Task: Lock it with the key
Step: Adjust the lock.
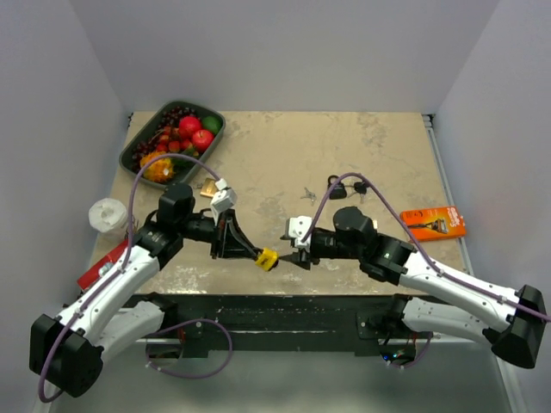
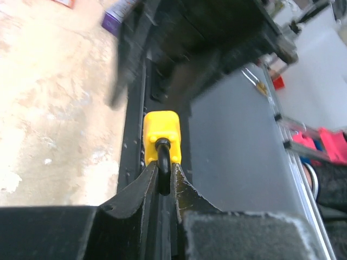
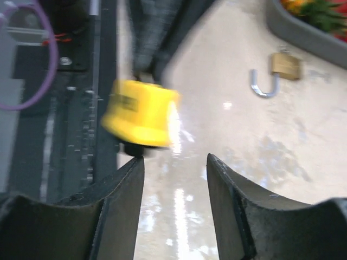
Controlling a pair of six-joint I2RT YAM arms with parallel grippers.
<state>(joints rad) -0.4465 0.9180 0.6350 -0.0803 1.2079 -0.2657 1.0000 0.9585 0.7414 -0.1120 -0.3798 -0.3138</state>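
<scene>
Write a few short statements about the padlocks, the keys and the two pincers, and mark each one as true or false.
1. The left pincer grips the yellow padlock by its black shackle. True.
2. The right pincer is shut on a key. False: it is open and holds nothing. The keys lie on the table, beyond the right arm.
3. A brass padlock lies on the table with its shackle open. True.
4. The fruit tray stands at the far right corner of the table. False: it stands at the far left corner.
</scene>
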